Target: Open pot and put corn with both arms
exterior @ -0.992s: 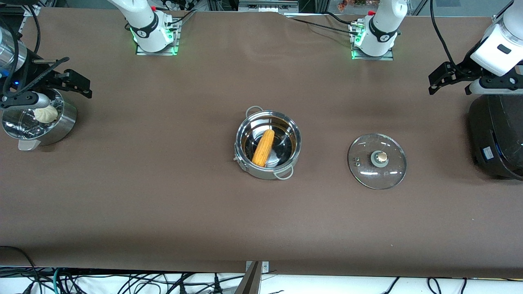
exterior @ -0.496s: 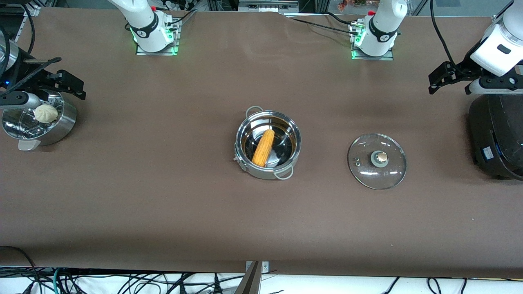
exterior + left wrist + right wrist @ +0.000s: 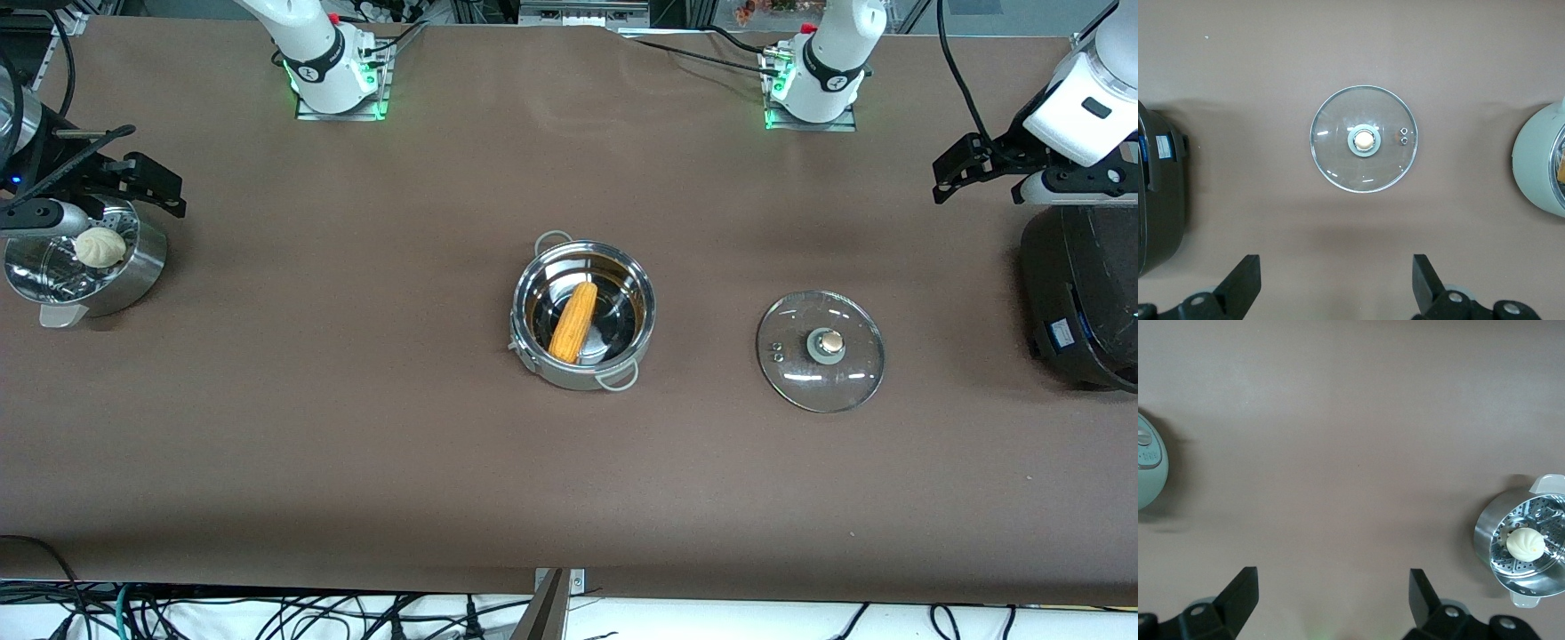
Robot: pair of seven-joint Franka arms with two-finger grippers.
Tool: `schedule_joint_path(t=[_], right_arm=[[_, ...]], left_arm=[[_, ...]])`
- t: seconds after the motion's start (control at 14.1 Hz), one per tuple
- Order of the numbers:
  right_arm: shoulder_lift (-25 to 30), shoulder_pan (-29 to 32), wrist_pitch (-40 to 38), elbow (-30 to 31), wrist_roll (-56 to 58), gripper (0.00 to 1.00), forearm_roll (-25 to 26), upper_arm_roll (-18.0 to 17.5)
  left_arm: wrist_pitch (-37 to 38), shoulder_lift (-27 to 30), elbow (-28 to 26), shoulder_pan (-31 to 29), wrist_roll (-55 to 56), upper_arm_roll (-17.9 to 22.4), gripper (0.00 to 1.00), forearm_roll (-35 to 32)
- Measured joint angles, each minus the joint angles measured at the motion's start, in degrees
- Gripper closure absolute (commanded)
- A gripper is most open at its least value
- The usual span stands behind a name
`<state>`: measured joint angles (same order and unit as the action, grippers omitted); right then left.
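The shiny steel pot (image 3: 635, 342) stands uncovered mid-table, and the yellow-orange corn (image 3: 573, 322) lies slanted inside it. Its glass lid (image 3: 821, 349) lies flat on the table beside it, toward the left arm's end, knob up. In the left wrist view the lid (image 3: 1363, 148) is centred, with the pot's side (image 3: 1536, 167) at the frame edge. My left gripper (image 3: 965, 169) hangs open and empty, high beside the black cooker; its fingers (image 3: 1245, 277) are wide apart. My right gripper (image 3: 133, 178) hangs open and empty high beside the steamer pot, fingers (image 3: 1241, 590) spread. Both arms wait.
A steel steamer pot (image 3: 147, 262) holding a white bun (image 3: 100, 247) stands at the right arm's end, and shows in the right wrist view (image 3: 1485, 540). A big black cooker (image 3: 1080, 293) stands at the left arm's end. Cables hang below the table's near edge.
The right gripper has drifted a little farther toward its own end of the table, high beside the steamer pot. The left arm, pot, corn and lid have not moved.
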<state>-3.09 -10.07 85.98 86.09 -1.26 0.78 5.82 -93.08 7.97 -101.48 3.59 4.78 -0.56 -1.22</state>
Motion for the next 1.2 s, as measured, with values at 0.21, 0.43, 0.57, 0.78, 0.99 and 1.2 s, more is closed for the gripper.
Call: schedule_joint_path(t=[0.21, 0.43, 0.57, 0.78, 0.99, 1.2], right_arm=[[0.00, 0.00, 0.00, 0.00, 0.00, 0.00, 0.00, 0.00], [0.00, 0.00, 0.00, 0.00, 0.00, 0.00, 0.00, 0.00], [0.00, 0.00, 0.00, 0.00, 0.00, 0.00, 0.00, 0.00], [0.00, 0.00, 0.00, 0.00, 0.00, 0.00, 0.00, 0.00], [0.00, 0.00, 0.00, 0.00, 0.00, 0.00, 0.00, 0.00], [0.00, 0.00, 0.00, 0.00, 0.00, 0.00, 0.00, 0.00]], left_arm=[[0.38, 0.00, 0.00, 0.00, 0.00, 0.00, 0.00, 0.00], [0.57, 0.00, 0.00, 0.01, 0.00, 0.00, 0.00, 0.00], [0.64, 0.00, 0.00, 0.02, 0.00, -0.01, 0.00, 0.00], [0.73, 0.00, 0.02, 0.02, 0.00, -0.02, 0.00, 0.00], [0.75, 0.00, 0.04, 0.03, 0.00, -0.05, 0.00, 0.00], [0.76, 0.00, 0.05, 0.03, 0.00, -0.14, 0.00, 0.00]])
